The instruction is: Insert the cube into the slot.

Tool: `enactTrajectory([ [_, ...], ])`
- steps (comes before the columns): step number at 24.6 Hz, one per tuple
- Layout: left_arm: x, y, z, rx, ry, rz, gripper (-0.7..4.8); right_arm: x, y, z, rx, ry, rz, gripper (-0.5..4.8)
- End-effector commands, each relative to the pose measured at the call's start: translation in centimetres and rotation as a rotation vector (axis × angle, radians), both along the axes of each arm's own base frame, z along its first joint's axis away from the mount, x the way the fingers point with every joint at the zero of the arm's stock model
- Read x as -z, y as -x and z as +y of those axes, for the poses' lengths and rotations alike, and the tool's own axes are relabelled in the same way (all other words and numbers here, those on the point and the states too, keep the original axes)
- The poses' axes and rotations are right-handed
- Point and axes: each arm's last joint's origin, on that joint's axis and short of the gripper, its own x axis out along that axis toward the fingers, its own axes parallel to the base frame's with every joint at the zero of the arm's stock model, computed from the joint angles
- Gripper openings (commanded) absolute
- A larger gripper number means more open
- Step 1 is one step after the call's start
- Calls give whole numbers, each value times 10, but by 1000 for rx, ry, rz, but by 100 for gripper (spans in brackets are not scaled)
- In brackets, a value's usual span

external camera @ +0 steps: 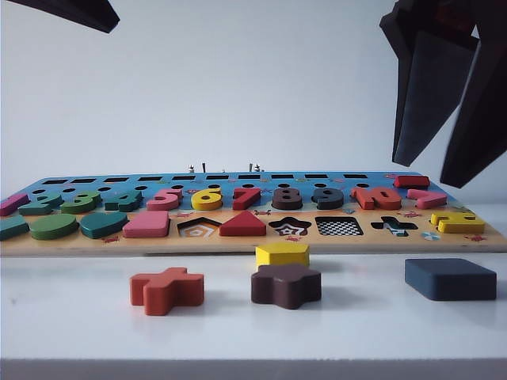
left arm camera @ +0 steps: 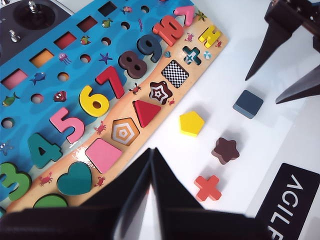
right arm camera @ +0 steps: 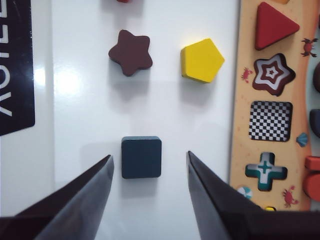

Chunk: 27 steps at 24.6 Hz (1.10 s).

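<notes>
Exterior view: the puzzle board (external camera: 253, 237) lies flat on the white bench (external camera: 79, 324), seen edge-on from low down. Four loose pieces rest on the bench in front of it: one orange cross (external camera: 166, 289), one dark brown star (external camera: 286, 285), one yellow block (external camera: 282, 253) and the cube (external camera: 450, 278), which lies farthest right, apart from the others. This view does not reveal the yellow block's outline; the left wrist view shows it as a pentagon (left arm camera: 191, 123).

Right wrist view: the right hand (right arm camera: 149, 172) hangs above the cube (right arm camera: 141, 157), fingers spread wide to either side of it, not touching it. The slot (right arm camera: 270, 121) is unfilled, its checkered floor exposed, between the star cut-out (right arm camera: 271, 74) and the cross cut-out (right arm camera: 266, 171). This view cuts off the orange cross.

Left wrist view: the left hand (left arm camera: 151, 155) is over the board's near edge, fingers pressed together, holding nothing. This view shows most of the board's face: numerals from three to ten seated, and a row of shape recesses. Of these, a pink trapezoid (left arm camera: 103, 155), a teal heart (left arm camera: 75, 178) and a red triangle (left arm camera: 146, 112) are filled; the pentagon cut-out (left arm camera: 125, 131), star, square and cross cut-outs are open, four in all.
</notes>
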Motion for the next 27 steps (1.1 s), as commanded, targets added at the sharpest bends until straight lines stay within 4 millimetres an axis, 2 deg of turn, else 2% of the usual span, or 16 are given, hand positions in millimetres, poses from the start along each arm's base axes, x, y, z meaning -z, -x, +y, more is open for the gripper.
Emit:
enactTrajectory([
  [1,-2,0,0,2,14,-8,20,10,2,-1,-61,6,34,269],
  [9,-2,0,0,3,13,-7,20,29,4,-6,-50,39,60,269],
  [15,-2,0,0,3,13,-7,20,29,-4,-5,30,-12,34,270],
  [27,-2,0,-1,3,12,-6,20,35,-10,-4,46,-13,69,270],
])
